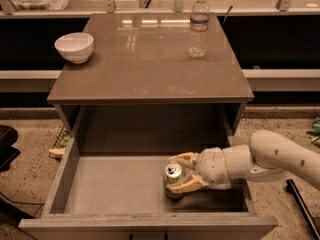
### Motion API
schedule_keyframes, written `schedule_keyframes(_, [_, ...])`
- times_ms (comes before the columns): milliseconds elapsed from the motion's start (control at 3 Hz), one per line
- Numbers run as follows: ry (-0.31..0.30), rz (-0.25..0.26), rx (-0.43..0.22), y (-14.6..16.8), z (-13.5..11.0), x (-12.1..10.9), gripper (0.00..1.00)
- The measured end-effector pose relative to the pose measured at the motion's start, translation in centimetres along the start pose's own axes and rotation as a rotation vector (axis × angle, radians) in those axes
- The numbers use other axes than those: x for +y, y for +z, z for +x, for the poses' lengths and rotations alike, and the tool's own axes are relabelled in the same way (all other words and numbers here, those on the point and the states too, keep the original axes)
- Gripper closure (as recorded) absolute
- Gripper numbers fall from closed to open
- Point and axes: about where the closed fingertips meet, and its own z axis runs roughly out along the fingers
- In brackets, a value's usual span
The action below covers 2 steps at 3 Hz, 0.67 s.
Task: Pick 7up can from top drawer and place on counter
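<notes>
The 7up can stands upright on the floor of the open top drawer, right of the middle. My gripper reaches in from the right and its two tan fingers lie on either side of the can, closed against it. The can rests on the drawer floor. The counter is the glossy grey-brown top above the drawer.
A white bowl sits at the counter's left edge. A clear water bottle stands at the counter's back right. My white arm crosses the drawer's right wall. A shelf runs behind the counter.
</notes>
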Motion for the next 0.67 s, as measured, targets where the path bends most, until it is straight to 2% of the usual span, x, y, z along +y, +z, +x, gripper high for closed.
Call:
schedule_keyframes(333, [-0.019,0.008,0.018,-1.9,-4.7,-1.9,1.0])
schedule_keyframes(667, [-0.014,0.058,0.043,-4.5,-11.0,-4.1,1.0])
